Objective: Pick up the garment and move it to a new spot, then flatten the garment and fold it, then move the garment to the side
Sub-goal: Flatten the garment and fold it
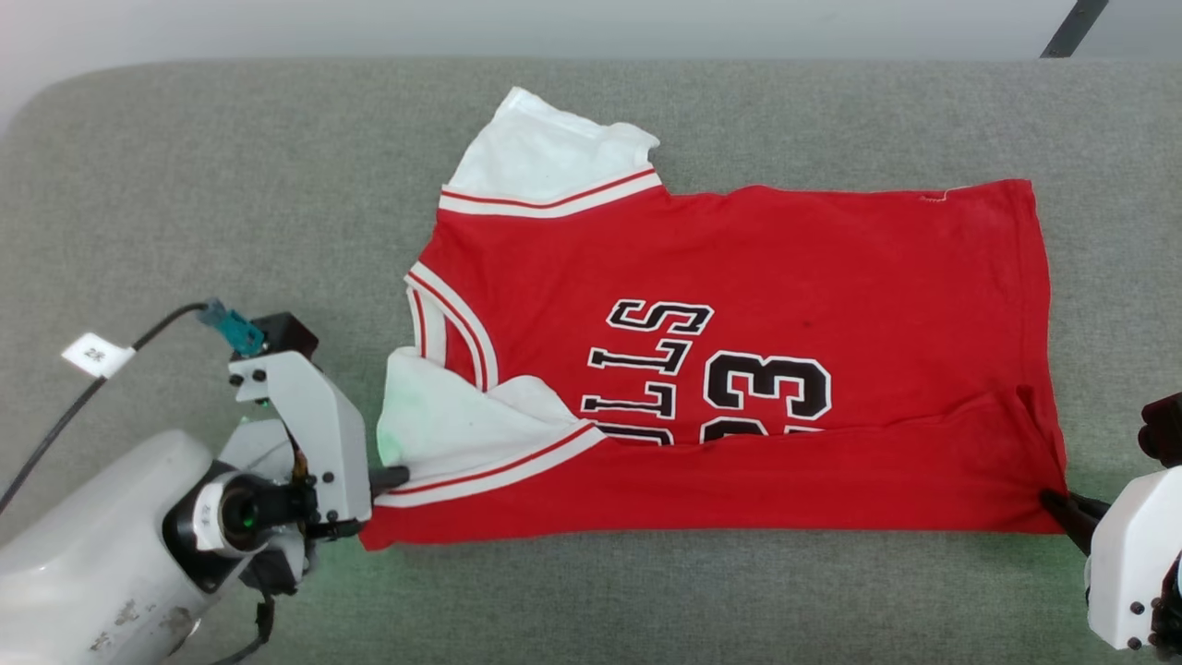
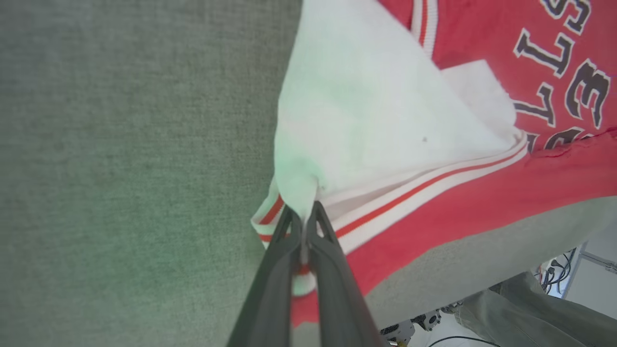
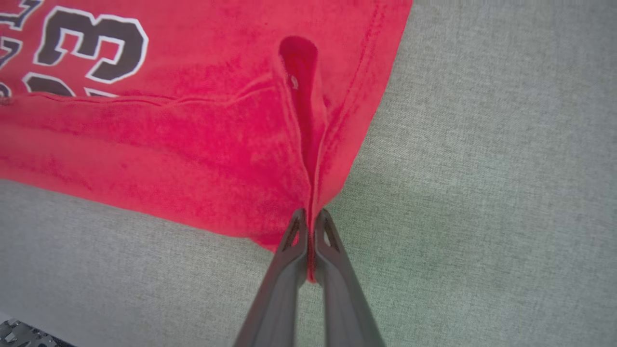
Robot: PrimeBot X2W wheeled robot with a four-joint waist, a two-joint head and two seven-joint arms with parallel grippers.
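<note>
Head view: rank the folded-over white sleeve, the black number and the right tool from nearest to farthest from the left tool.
1. The white sleeve, lower left, right at the left tool, which pinches its edge.
2. The black number, mid-shirt, well to the right.
3. The right tool, lower right, shut on the far corner of the garment.

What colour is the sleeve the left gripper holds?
The sleeve is white with red-striped trim; left wrist view.

A grey woven fabric surface (image 1: 231, 185) spans the head view. A dark slanted bar (image 1: 1071, 28) crosses its upper right corner. A person's olive-grey trouser leg (image 2: 520, 308) sits lower right in the left wrist view.
</note>
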